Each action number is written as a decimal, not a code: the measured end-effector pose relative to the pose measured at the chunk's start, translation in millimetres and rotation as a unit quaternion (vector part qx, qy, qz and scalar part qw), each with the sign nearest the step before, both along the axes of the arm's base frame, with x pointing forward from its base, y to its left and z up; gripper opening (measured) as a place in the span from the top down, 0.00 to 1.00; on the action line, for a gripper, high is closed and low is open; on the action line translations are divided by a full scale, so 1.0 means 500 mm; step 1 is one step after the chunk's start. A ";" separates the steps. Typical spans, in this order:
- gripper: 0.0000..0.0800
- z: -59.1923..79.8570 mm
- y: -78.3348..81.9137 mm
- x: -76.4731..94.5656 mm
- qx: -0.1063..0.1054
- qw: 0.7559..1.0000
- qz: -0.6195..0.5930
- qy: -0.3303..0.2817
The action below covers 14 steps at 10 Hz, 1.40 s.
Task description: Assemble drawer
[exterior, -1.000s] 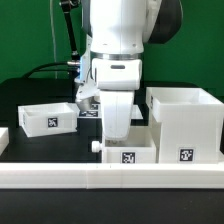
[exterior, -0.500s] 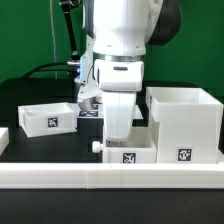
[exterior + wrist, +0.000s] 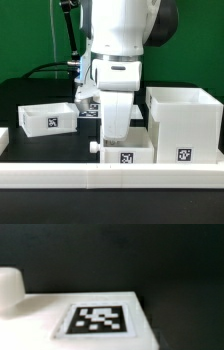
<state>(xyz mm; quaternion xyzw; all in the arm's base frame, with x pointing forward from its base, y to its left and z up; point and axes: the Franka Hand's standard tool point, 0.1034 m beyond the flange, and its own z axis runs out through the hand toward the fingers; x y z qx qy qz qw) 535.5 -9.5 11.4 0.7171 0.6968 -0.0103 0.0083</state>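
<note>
The tall white housing [image 3: 185,125] stands at the exterior view's right, with a tag on its front. One shallow tray [image 3: 47,117] sits at the left. The second tray [image 3: 127,152] sits front and centre beside the housing, with its knob [image 3: 94,146] pointing left. My gripper [image 3: 118,132] reaches down onto this tray, and its fingers are hidden by the hand and the tray wall. The wrist view shows the tray's white face [image 3: 100,300] with its tag [image 3: 98,319] and the knob [image 3: 8,288] close up. No fingers show there.
A long white rail [image 3: 110,178] runs along the table's front edge. The marker board [image 3: 88,111] lies behind the arm. A white piece [image 3: 3,138] shows at the far left edge. Black cables hang behind the arm.
The arm and the front tray have edged very slightly to the exterior view's left. So has the tall white housing.
</note>
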 end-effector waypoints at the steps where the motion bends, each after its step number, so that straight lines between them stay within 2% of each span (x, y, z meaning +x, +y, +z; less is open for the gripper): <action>1: 0.95 0.011 0.006 0.003 -0.001 1.000 0.004 0.003; 5: 0.95 0.016 0.010 0.005 -0.002 1.000 0.003 0.003; 8: 0.95 -0.004 0.009 -0.005 0.000 1.000 0.002 0.005; 14: 0.95 -0.004 0.008 -0.004 0.000 1.000 -0.007 0.002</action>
